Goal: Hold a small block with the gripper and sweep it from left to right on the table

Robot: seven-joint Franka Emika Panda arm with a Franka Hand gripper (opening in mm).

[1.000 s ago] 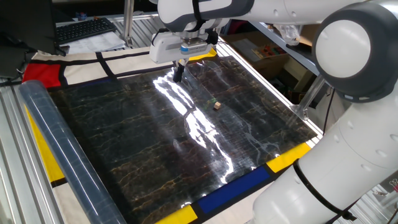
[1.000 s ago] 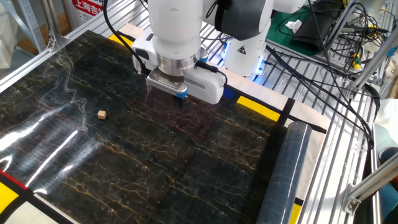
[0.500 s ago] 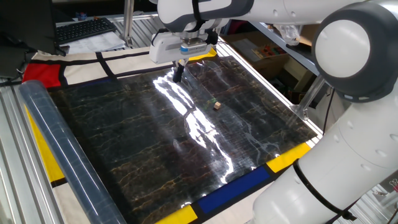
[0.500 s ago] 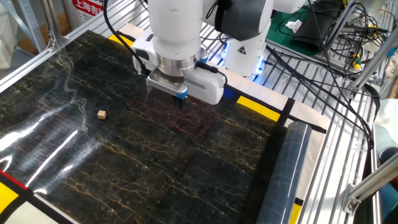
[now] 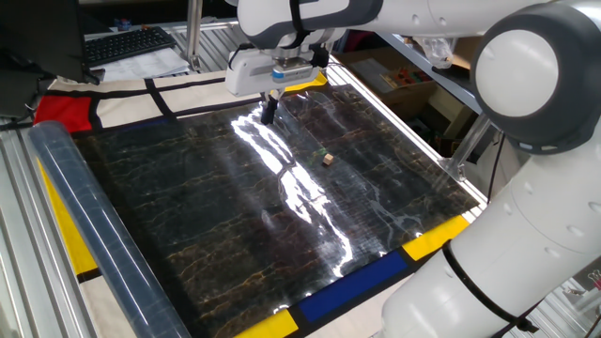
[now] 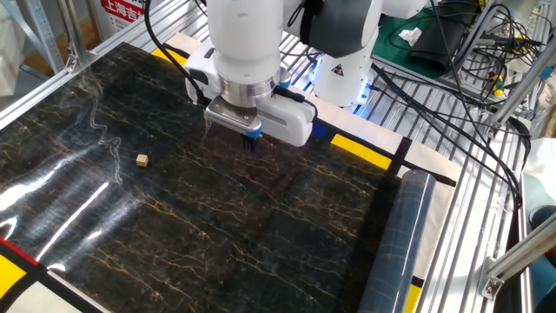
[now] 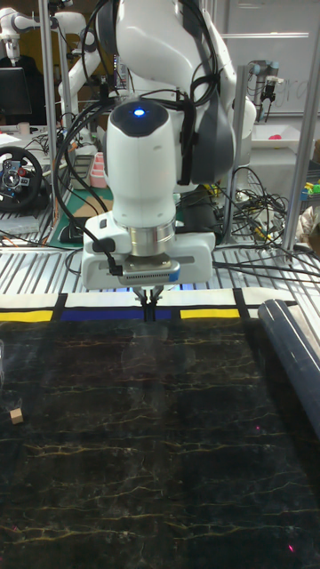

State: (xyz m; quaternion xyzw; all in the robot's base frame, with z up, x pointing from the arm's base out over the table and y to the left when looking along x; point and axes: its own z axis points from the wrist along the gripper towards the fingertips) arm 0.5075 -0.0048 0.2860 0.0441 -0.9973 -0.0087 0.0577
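The small block [image 5: 327, 159] is a tiny tan cube lying free on the black marble table [image 5: 216, 225]; it also shows as the block [image 6: 142, 160] and the block [image 7: 15, 415] in the other views. My gripper [image 5: 269, 115] hangs high above the table near its far edge, well apart from the block. In the other fixed view the gripper [image 6: 250, 143] sits under the white wrist, and in the tall view the gripper [image 7: 148, 313] has its dark fingers pressed together with nothing visible between them.
A clear rolled plastic tube [image 5: 94, 225] lies along one side of the table. Yellow, blue, red and white border panels [image 5: 366, 274] surround the sheet. Aluminium frame rails [image 6: 469, 209] and cables run beside it. The big white arm [image 5: 526, 141] overhangs one corner.
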